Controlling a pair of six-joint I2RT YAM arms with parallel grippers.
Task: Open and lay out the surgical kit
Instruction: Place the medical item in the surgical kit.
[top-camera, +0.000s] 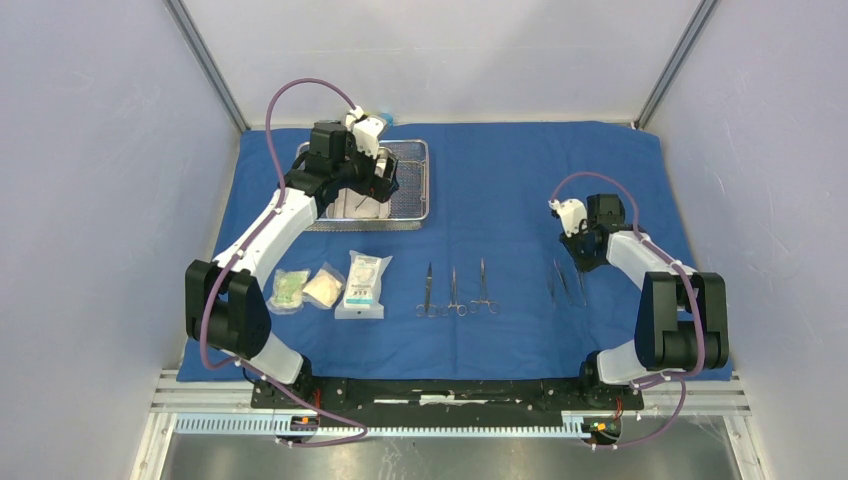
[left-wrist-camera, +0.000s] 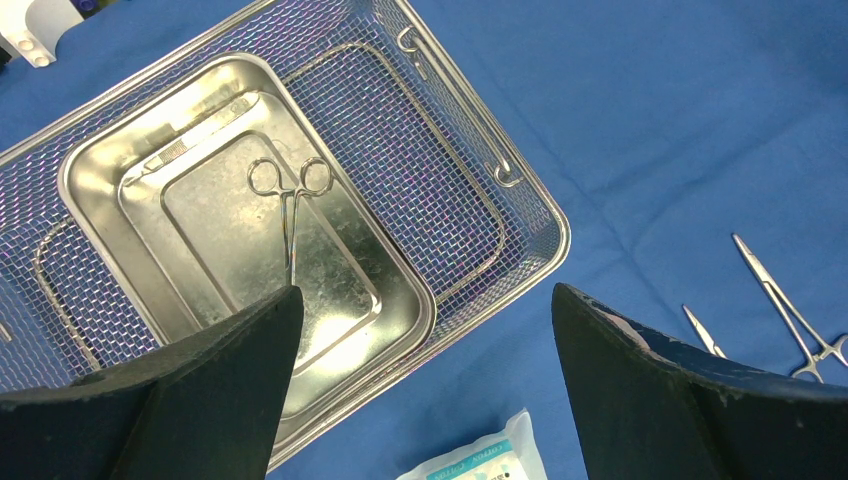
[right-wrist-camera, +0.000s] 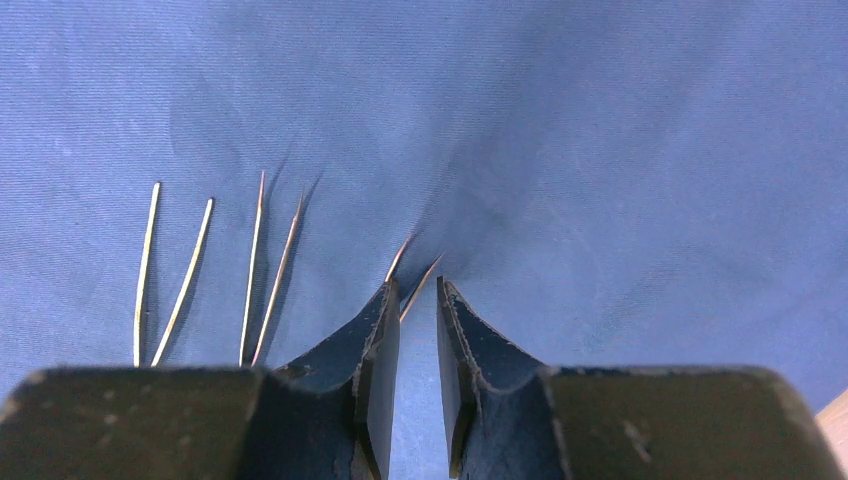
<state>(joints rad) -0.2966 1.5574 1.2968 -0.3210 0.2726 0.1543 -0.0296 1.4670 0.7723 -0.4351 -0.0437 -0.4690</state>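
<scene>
Blue woven cloth (top-camera: 520, 180) covers the bench, lightly creased. Far L: rectangular steel wire-mesh basket (left-wrist-camera: 540, 215) w/ loop handles. Inside it sits a smooth, scuffed steel pan (left-wrist-camera: 100, 170) w/ rounded corners, holding one ring-handled clamp (left-wrist-camera: 290, 200). L end effector (left-wrist-camera: 425, 292) hangs over the pan, black fingers spread wide, gripping nothing. Near edge, L: three flat packets (top-camera: 324, 286) in a row, greenish, cream, and white w/ teal label; print too small to read. Centre: three slim ring-handled steel instruments (top-camera: 455, 292) side by side, apart. R: thin pointed tweezers (right-wrist-camera: 165, 270), prongs splayed. R end effector (right-wrist-camera: 418, 285) is low over the cloth, fingers nearly together w/ a slim gap. One pair's tips poke out there; can't tell if pinched.
</scene>
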